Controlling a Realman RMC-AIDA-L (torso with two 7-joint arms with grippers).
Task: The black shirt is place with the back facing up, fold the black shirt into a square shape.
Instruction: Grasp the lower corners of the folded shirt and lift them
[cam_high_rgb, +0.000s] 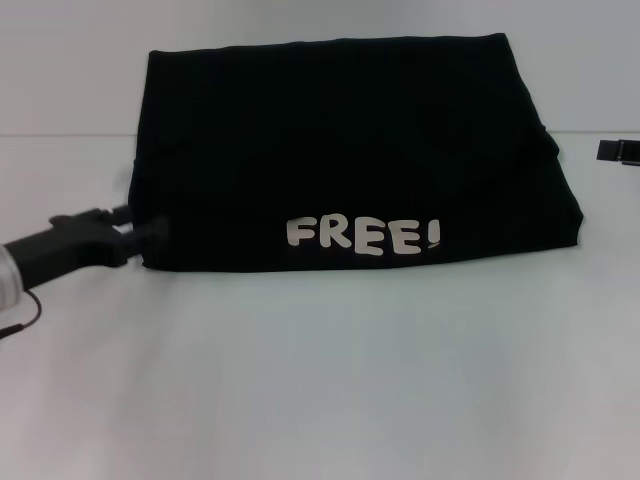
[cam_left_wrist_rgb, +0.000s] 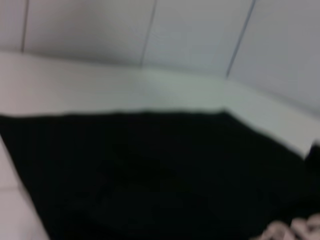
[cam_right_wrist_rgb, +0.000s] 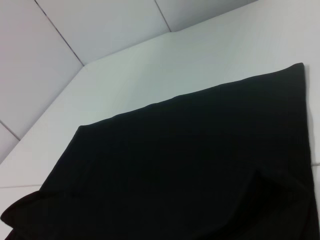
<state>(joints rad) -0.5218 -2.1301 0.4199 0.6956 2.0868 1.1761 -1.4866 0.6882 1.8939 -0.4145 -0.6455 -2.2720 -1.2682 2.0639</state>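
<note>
Already folded into a compact, roughly rectangular bundle, the black shirt (cam_high_rgb: 350, 150) lies across the middle to far part of the white table (cam_high_rgb: 320, 380) in the head view, its white "FREE!" lettering (cam_high_rgb: 362, 236) along the near edge. The left gripper (cam_high_rgb: 150, 232) sits low at the bundle's near-left corner, touching the cloth; its jaws are partly open, not pinching fabric. The right gripper (cam_high_rgb: 620, 151) barely shows at the far right edge, apart from the shirt, its jaws unreadable. From the left wrist view, only a blurred spread of black cloth (cam_left_wrist_rgb: 160, 175) fills the lower picture under pale wall panels. From the right wrist view, the shirt's flat top layer (cam_right_wrist_rgb: 190, 165) shows a raised fold near one edge. The likely hazard: if the left gripper drags or lifts at that corner, the stacked layers could slide apart and skew the square, and the loose fold could open.
</note>
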